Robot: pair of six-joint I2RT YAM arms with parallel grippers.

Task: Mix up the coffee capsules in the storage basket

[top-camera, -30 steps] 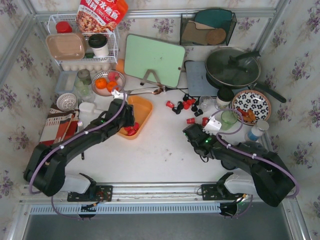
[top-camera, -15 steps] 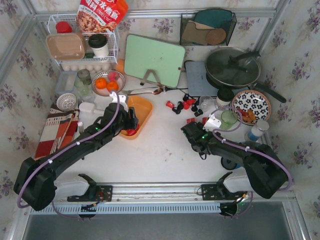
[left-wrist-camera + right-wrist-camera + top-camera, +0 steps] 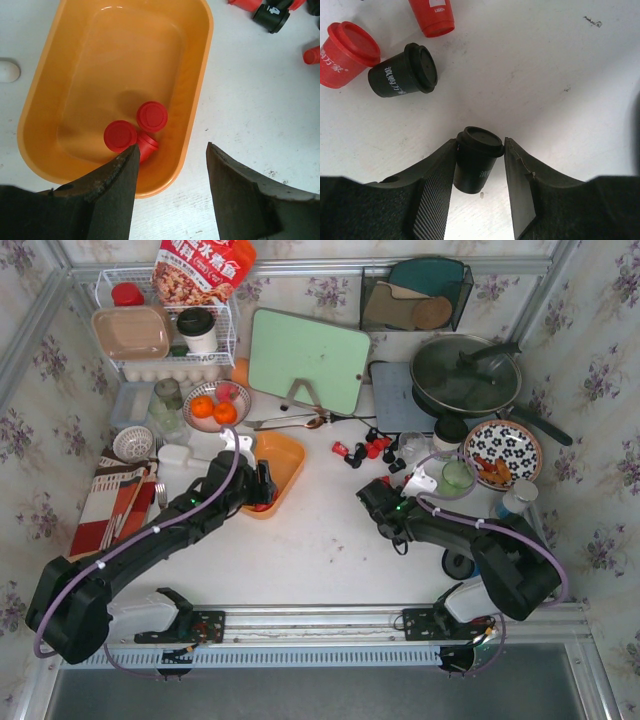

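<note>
The orange storage basket (image 3: 45,115) holds three red coffee capsules (image 3: 151,116) at its near end. It shows in the top view (image 3: 287,455) left of centre. My left gripper (image 3: 172,147) is open and empty, its jaws astride the basket's near right rim; in the top view (image 3: 265,486) it sits over the basket. My right gripper (image 3: 480,142) is shut on a black capsule (image 3: 475,160), held upright just above the table. A black capsule (image 3: 402,75) and two red ones (image 3: 347,52) lie beyond it. Several more capsules (image 3: 365,448) lie on the table.
A green cutting board (image 3: 308,360) stands behind the basket. A bowl of oranges (image 3: 212,405) and a white wire rack (image 3: 165,335) are at the back left. A pan (image 3: 465,375), patterned plate (image 3: 502,452) and green cup (image 3: 458,475) are on the right.
My right gripper has closed on the black capsule. My left arm has swung so that its gripper sits slightly farther over the basket's near end.
</note>
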